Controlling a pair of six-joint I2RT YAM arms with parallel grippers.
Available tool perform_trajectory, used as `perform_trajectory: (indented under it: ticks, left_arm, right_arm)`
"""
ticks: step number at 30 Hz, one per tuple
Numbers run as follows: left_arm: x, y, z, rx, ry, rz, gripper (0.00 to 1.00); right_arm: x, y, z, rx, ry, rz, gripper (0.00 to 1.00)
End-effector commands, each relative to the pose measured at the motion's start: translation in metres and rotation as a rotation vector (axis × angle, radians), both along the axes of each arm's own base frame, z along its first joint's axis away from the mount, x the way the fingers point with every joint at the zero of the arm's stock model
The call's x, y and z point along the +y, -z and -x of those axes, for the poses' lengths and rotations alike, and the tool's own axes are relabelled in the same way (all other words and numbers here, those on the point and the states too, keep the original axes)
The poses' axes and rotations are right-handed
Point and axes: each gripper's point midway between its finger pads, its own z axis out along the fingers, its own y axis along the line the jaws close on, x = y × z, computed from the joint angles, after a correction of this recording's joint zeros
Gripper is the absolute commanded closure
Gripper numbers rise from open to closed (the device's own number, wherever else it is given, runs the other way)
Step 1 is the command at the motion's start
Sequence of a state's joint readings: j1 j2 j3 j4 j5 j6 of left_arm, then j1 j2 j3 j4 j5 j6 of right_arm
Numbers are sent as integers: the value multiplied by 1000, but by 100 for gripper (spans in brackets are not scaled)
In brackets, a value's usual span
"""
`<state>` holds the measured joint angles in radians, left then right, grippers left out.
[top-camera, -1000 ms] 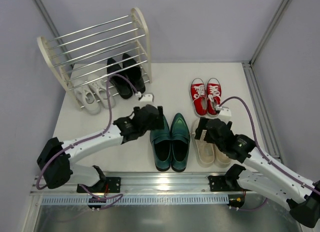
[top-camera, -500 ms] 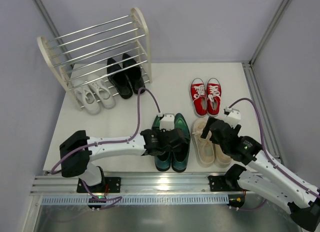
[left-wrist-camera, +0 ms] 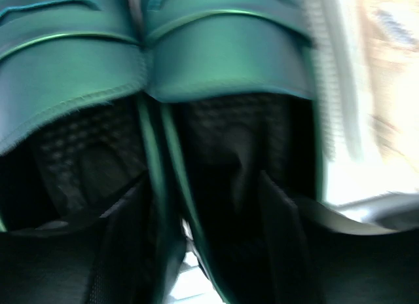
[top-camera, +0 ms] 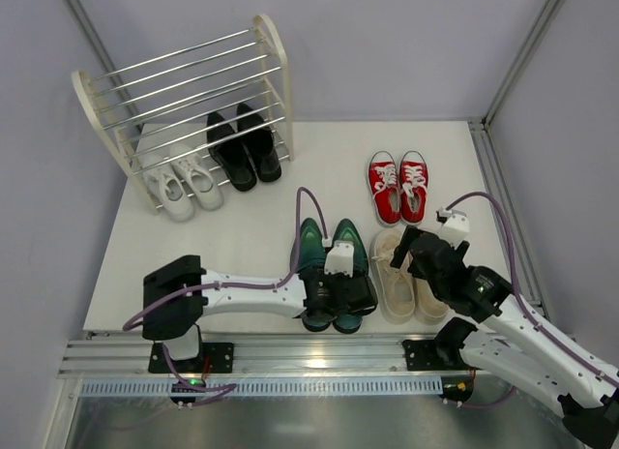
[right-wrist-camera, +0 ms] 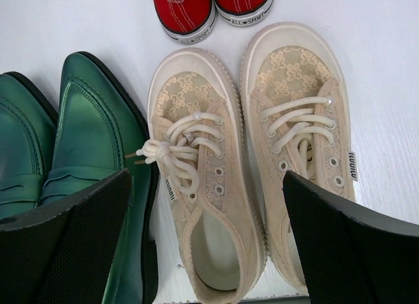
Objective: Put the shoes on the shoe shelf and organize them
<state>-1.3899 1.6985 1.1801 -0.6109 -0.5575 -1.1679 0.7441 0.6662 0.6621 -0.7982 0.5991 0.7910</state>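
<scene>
The dark green loafers [top-camera: 329, 248] lie side by side at the table's front middle. My left gripper [top-camera: 338, 296] is down at their heels. In the left wrist view its open dark fingers [left-wrist-camera: 283, 232] reach into the two shoe openings, with the touching inner walls of the loafers [left-wrist-camera: 163, 160] between them and my left gripper [left-wrist-camera: 203, 212] around them. My right gripper [top-camera: 418, 260] hovers wide open over the beige lace-up sneakers [right-wrist-camera: 222, 186]. Red canvas sneakers [top-camera: 398, 186] lie behind the beige pair. Black dress shoes [top-camera: 247, 149] and white sneakers [top-camera: 182, 186] sit on the bottom tier of the shoe shelf [top-camera: 274, 44].
The shelf's upper tiers of silver rods [top-camera: 184, 81] hold nothing. Grey walls close in the left, back and right. A metal rail [top-camera: 309, 357] runs along the near edge. The red sneakers' heels show in the right wrist view [right-wrist-camera: 209, 9].
My left arm has swung from over the loafers' toes rightward and toward the near edge, lowering onto the loafers' heels. My right gripper has stayed nearly in place over the beige sneakers.
</scene>
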Motion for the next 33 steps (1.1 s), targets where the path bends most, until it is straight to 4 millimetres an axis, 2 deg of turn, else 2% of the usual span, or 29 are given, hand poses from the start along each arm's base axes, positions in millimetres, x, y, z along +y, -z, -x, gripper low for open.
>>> perform_trajectory:
  ticks: [1,4,5,6,7,10,12,13,16,18,19,20,22,23,26,27,29,30,33]
  left_arm:
    - [25,29,-5,-16,-68,-83,39]
    - [30,38,-7,-14,-78,-101,60]
    - [32,42,-8,-9,-82,-112,83]
    - [33,44,-9,-6,-84,-119,96]
    - [37,46,-9,-6,-85,-139,100]
    - [44,34,-13,-39,-92,-162,100]
    - [51,19,-23,-105,-111,-175,100]
    - [58,1,-28,-141,-126,-173,100]
    - [74,-35,-47,-266,-162,-177,100]
    - [92,-67,-62,-335,-203,-162,100]
    - [100,-75,-66,-359,-199,-179,100]
    - [111,-95,-77,-389,-239,-137,100]
    - [128,-109,-90,-426,-233,-155,100]
    - [137,-128,-103,-447,-279,-87,100]
    - [158,-155,-120,-493,-288,-71,100]
    - [174,-172,-132,-520,-343,-32,100]
    - [186,-194,-143,-554,-341,-44,100]
    - [202,-202,-153,-563,-384,-55,100]
    - [221,-225,-171,-570,-398,-64,100]
  right_arm:
    - [-2,-6,-1,-28,-5,3,2]
    - [-3,-6,-1,-28,-7,3,2]
    - [-1,-5,-1,-25,-13,1,2]
    - [-1,-6,-1,-27,-14,-3,2]
    - [0,-5,-1,-23,-17,-1,2]
    - [0,-6,0,-25,-20,-4,2]
    - [0,-7,0,-29,-22,-4,2]
    - [-1,-8,0,-29,-25,-2,2]
    - [-1,-9,0,-34,-30,-1,2]
    - [-1,-9,1,-34,-35,0,2]
    - [-1,-10,1,-38,-36,-1,2]
    - [-2,-9,2,-37,-38,2,2]
    - [-1,-10,2,-43,-43,-3,2]
    - [-1,-10,2,-43,-47,-6,2]
    - [1,-13,2,-50,-59,-12,1]
    - [2,-13,2,-50,-63,-10,1]
    - [3,-17,1,-55,-73,-9,1]
    - [5,-18,0,-56,-79,-7,1]
    - [8,-23,-2,-63,-93,-9,1]
